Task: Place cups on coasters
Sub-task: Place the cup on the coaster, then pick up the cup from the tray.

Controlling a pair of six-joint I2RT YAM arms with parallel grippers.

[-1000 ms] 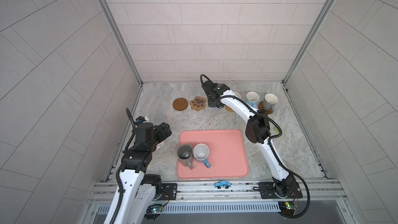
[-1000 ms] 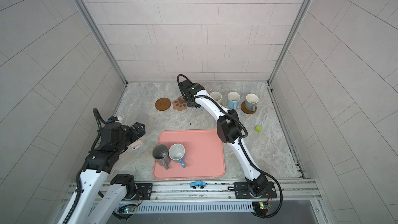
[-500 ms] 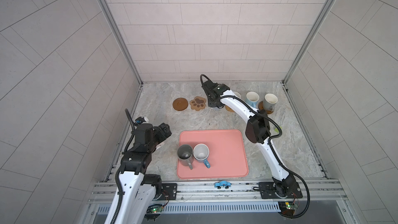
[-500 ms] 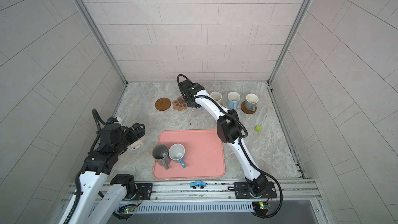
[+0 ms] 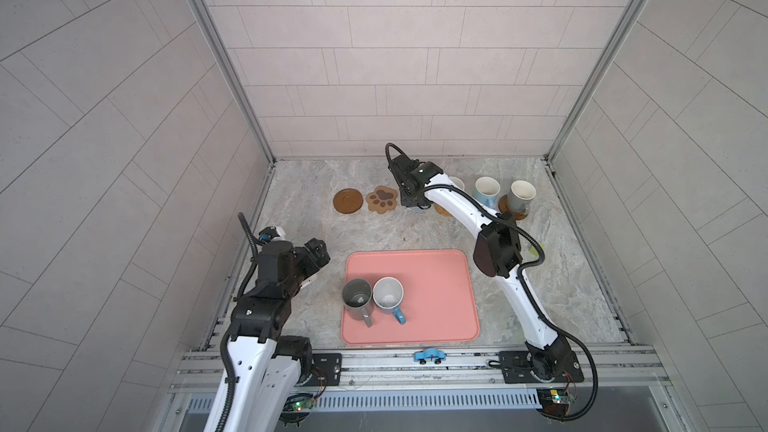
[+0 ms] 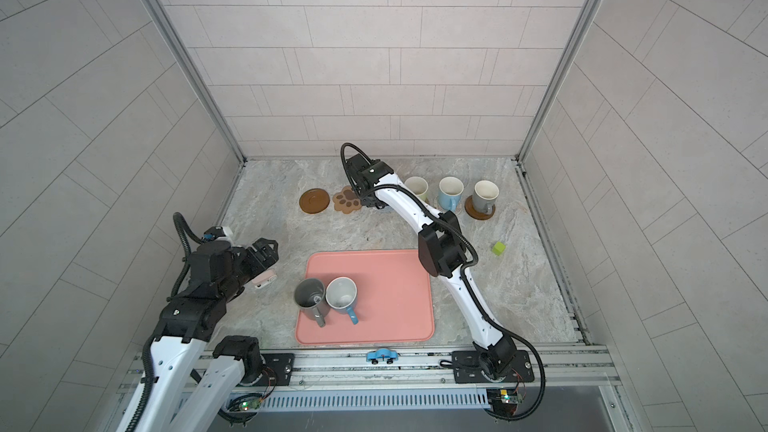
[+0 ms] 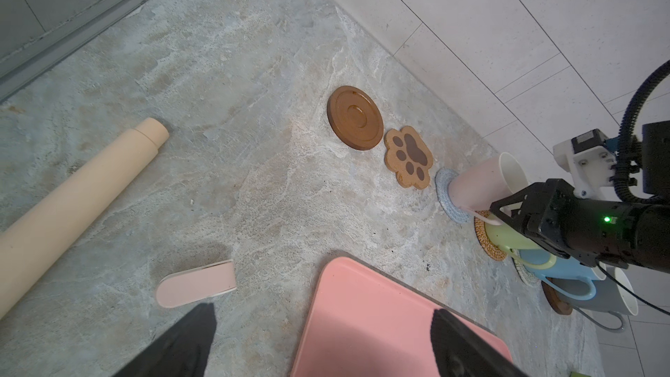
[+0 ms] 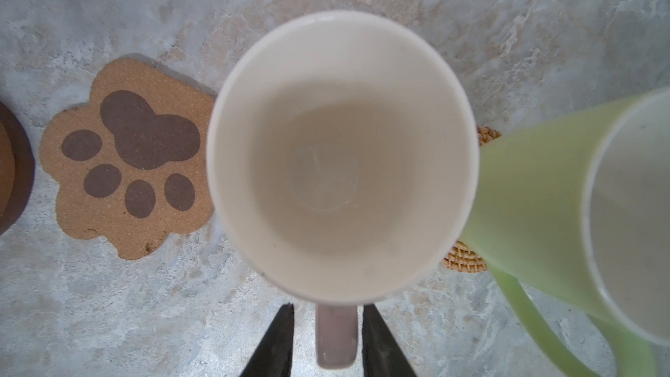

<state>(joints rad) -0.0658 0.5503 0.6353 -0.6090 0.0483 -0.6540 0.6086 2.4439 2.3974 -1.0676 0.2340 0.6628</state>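
1. The right gripper is straddling the handle of the pink cup, jaws narrowly parted, not gripping.
2. The cup is resting on the blue-grey coaster, upper middle in a top view.
3. The left gripper is hanging with jaws wide, empty.

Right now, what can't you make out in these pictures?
Pink mug: hidden under the right gripper in both top views.
Knit coaster: covered by that mug in the right wrist view.
Green block: mostly behind the right arm in a top view.
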